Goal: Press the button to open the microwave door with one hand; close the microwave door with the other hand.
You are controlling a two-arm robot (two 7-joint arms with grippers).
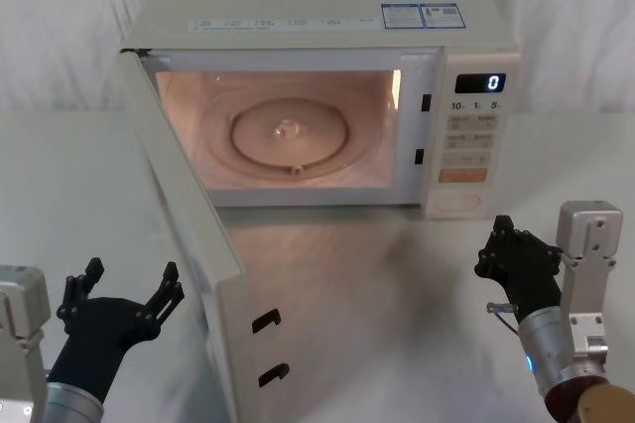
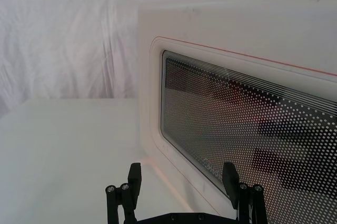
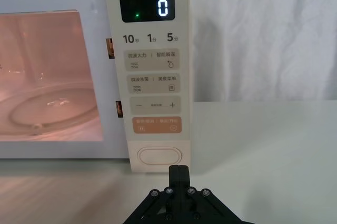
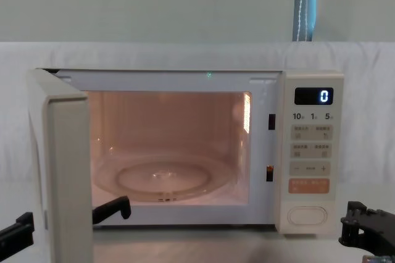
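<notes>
The cream microwave (image 1: 327, 6) stands at the back of the table, its cavity lit and its display reading 0. The microwave door (image 1: 189, 234) is swung wide open toward my left, its free edge near me. Low on the control panel sits the oval button (image 1: 459, 202) (image 3: 159, 156). My left gripper (image 1: 132, 274) is open beside the door's outer face, close to the dotted window (image 2: 237, 113); the left wrist view shows both fingers (image 2: 135, 174) a little short of it. My right gripper (image 1: 501, 229) (image 3: 178, 170) is shut and hangs in front of the button, apart from it.
A glass turntable (image 1: 290, 135) lies inside the cavity. Above the button are an orange key (image 3: 157, 124) and several beige keys. A white cloth backdrop (image 2: 68, 45) hangs behind the white table. In the chest view the door's edge (image 4: 68, 164) stands at the left.
</notes>
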